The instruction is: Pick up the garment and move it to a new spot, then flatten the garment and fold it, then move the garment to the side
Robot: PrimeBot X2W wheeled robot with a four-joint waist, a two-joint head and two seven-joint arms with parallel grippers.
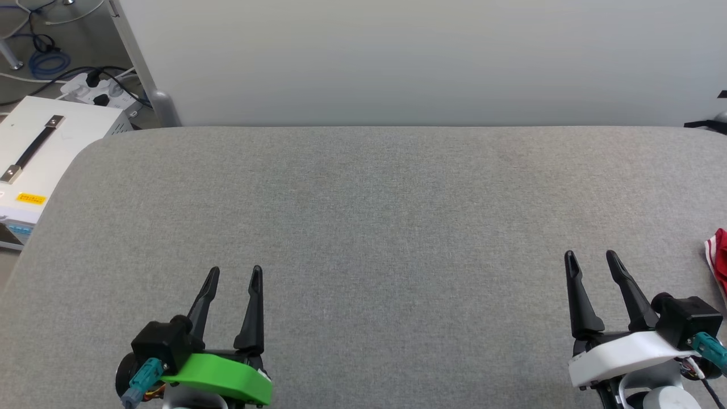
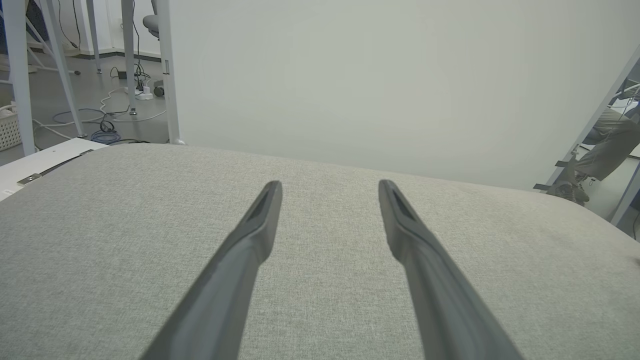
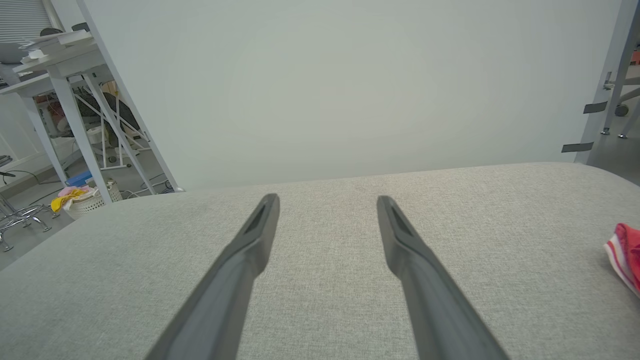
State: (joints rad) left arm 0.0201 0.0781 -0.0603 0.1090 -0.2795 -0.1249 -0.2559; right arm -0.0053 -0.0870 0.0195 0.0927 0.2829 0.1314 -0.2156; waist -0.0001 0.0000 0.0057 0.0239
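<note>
Broadly, a grey fabric-covered worktop (image 1: pixel 363 199) is spreading across the head view, and a plain white partition (image 1: pixel 409 57) is standing along its far edge. Past the worktop's left corner, a white case (image 1: pixel 51 153) with a black strap handle is sitting lower down. The left gripper (image 1: pixel 235 270), on its green mount, is reaching over the near left part of the worktop with its jaws spread wide and grasping nothing. The left wrist view is showing bare grey cloth between the two dark fingers. The right gripper (image 1: pixel 590 254), on its white mount, is reaching over the near right part, its jaws likewise released and empty. The garment (image 1: pixel 719 261) is lying on the worktop at the far right edge of the head view, cut off by the frame. A red fold with red-and-white striped trim is showing there, near the right gripper's outer side but apart from it. The right wrist view is catching the same fold well to the right of the fingers.
</note>
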